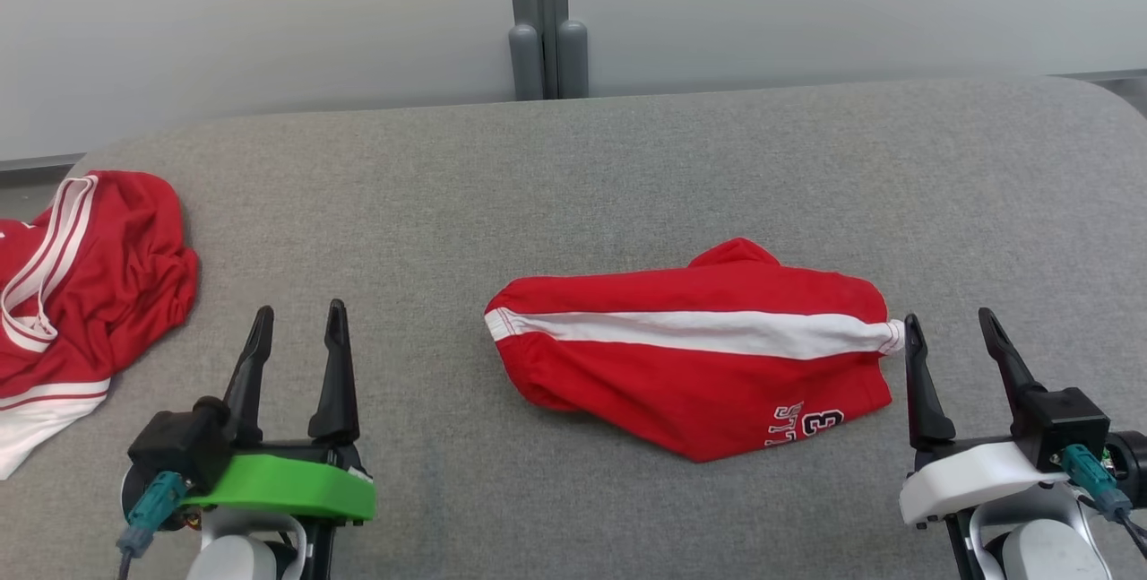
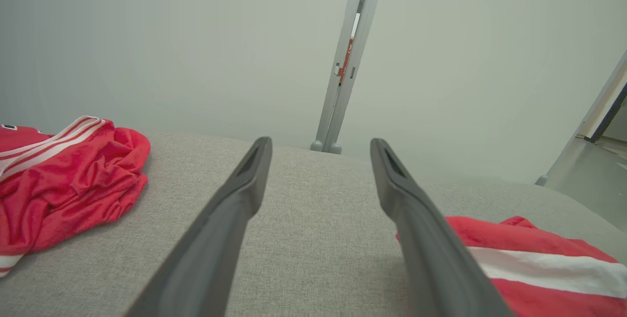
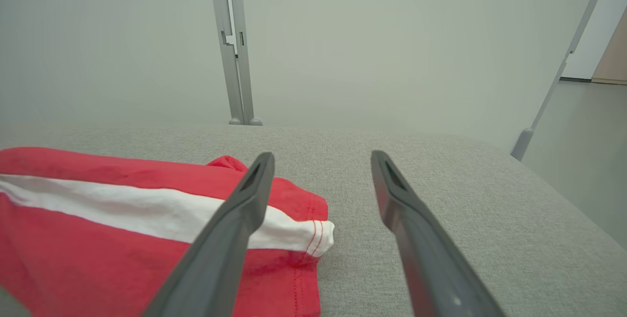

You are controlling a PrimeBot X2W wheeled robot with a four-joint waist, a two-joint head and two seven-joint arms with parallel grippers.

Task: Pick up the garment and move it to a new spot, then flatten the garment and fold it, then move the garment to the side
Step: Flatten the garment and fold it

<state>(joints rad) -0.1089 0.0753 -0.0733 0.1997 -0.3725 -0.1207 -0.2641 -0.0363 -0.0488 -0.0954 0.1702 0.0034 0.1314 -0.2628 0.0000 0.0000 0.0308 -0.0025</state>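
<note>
Head view, what lies outboard of the left gripper?
— Crumpled red cloth, well apart, on grey table.
Jaws?
— Both pairs spread, nothing between them.
Task's garment?
— Folded red garment, white stripe, flat between the grippers; its striped end is just beside the right gripper, outside its jaws. Touching: can't tell.

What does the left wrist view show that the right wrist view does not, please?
The left wrist view adds the crumpled red garment with white stripes, lying left of the open left gripper. The right wrist view adds the open right gripper and the stitched hem end of the folded red garment with a white band. Both share that folded garment, the grey fabric-covered table and the grey upright post.
</note>
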